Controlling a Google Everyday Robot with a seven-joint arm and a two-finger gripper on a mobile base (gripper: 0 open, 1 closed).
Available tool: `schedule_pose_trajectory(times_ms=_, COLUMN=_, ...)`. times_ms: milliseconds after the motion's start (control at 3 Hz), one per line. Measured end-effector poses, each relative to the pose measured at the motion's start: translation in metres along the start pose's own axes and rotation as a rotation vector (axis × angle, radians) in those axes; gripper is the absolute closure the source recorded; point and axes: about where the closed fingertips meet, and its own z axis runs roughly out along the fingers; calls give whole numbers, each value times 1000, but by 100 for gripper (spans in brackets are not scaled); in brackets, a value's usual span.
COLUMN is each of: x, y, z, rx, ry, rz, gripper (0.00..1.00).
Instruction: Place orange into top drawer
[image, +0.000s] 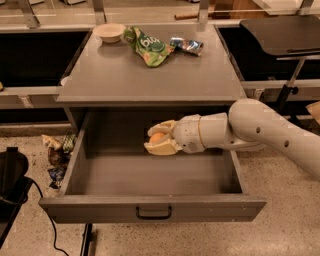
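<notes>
the orange (157, 137) is clamped between the two pale fingers of the claw (153, 139), so the claw is closed around the fruit and only part of the fruit is seen. the claw is held inside the open top drawer (150, 176), toward the back, just below the front edge of the bench (150, 80). it seems to be held above the drawer floor, not touching it. the arm (270, 130) is brought in from the right over the drawer's side wall, probably so the bench top is avoided. the drawer is pulled well out, so room is given for a drop. the orange is judged not yet released; lowering and opening are what is left. a beige bowl (109, 32), a green bag (147, 45) and a can lying on its side are seen on the bench, well apart from the claw.
</notes>
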Motion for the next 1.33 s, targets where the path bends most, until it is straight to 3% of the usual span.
schedule_pose_trajectory(times_ms=667, x=71, y=-12, z=9, rx=64, ry=60, rz=63, gripper=100)
schedule_pose_trajectory(times_ms=1000, x=110, y=-33, z=9, rx=102, ry=107, rz=114, gripper=82)
schedule_pose_trajectory(times_ms=1333, x=133, y=-49, z=2, rx=131, ry=149, rz=154, gripper=59)
